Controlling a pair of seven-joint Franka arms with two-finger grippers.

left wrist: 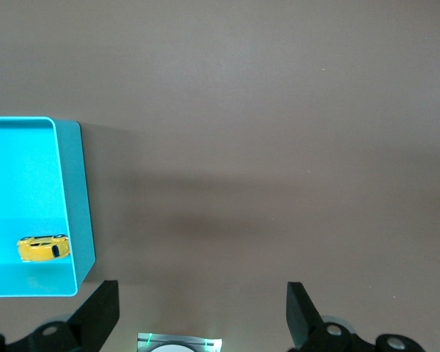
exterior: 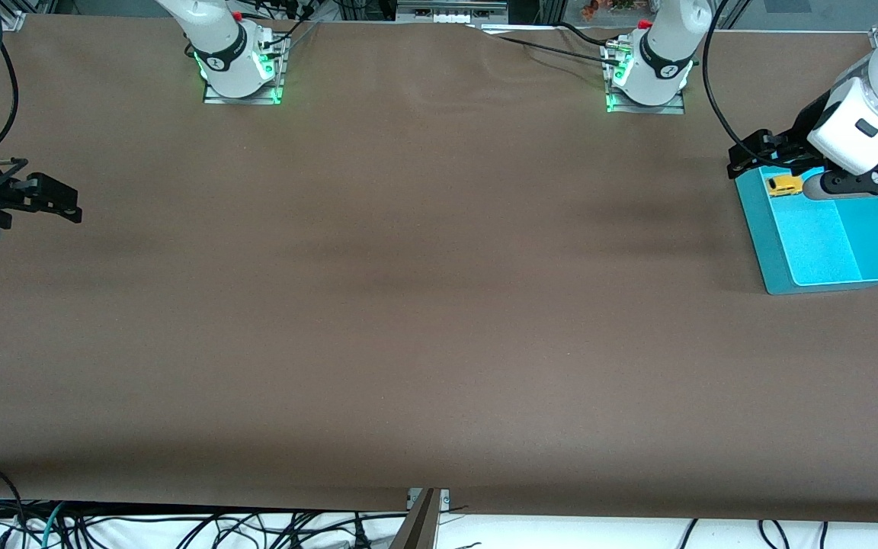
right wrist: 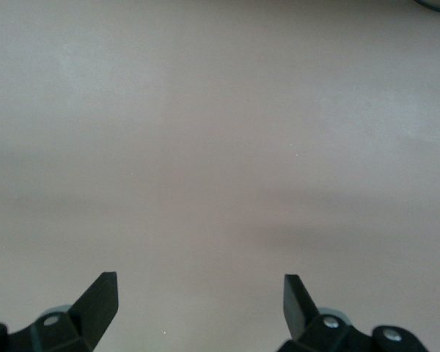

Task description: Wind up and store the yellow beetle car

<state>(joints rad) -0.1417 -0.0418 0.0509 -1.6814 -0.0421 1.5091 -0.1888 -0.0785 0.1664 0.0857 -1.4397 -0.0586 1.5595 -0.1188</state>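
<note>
The yellow beetle car (exterior: 784,185) (left wrist: 42,248) lies inside the turquoise bin (exterior: 828,244) (left wrist: 22,169), at the bin's end farther from the front camera. The bin stands at the left arm's end of the table. My left gripper (exterior: 748,156) (left wrist: 202,293) hangs open and empty over the bare brown table, just beside the bin's corner closest to the car. It touches neither the car nor the bin. My right gripper (exterior: 65,202) (right wrist: 200,286) waits open and empty above bare table at the right arm's end.
The brown table cover stretches wide between the two arms. Both arm bases (exterior: 241,65) (exterior: 648,76) stand along the table edge farthest from the front camera. Loose cables (exterior: 180,530) lie below the table's near edge.
</note>
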